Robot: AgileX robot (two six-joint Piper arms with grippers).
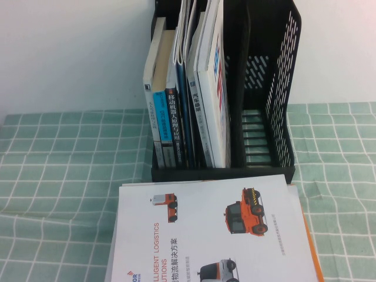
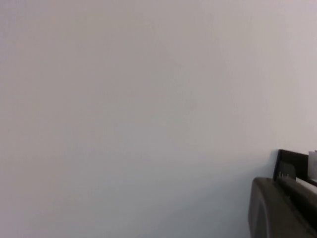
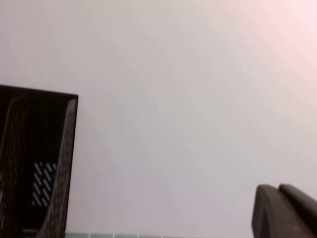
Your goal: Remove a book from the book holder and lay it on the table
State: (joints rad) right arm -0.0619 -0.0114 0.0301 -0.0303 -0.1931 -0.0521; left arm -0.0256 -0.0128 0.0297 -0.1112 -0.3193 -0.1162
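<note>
The black book holder (image 1: pixel 276 88) stands upright at the back middle of the green grid table (image 1: pixel 59 164). The book (image 1: pixel 216 106), a thin white glossy magazine with red lettering on its cover, stands upright as the rightmost item in the holder. Neither gripper shows in the high view. In the left wrist view my left gripper (image 2: pixel 278 181) is shut and empty, beside the holder's top corner (image 2: pixel 292 166). In the right wrist view my right gripper (image 3: pixel 277 191) is shut and empty, well away from the holder (image 3: pixel 39 148).
Thicker blue-spined books (image 1: pixel 170 117) fill the holder's left slots; its right slot (image 1: pixel 255 135) is empty. A white brochure with orange vehicles (image 1: pixel 217 235) lies in front of the holder at the near edge. A white wall stands behind.
</note>
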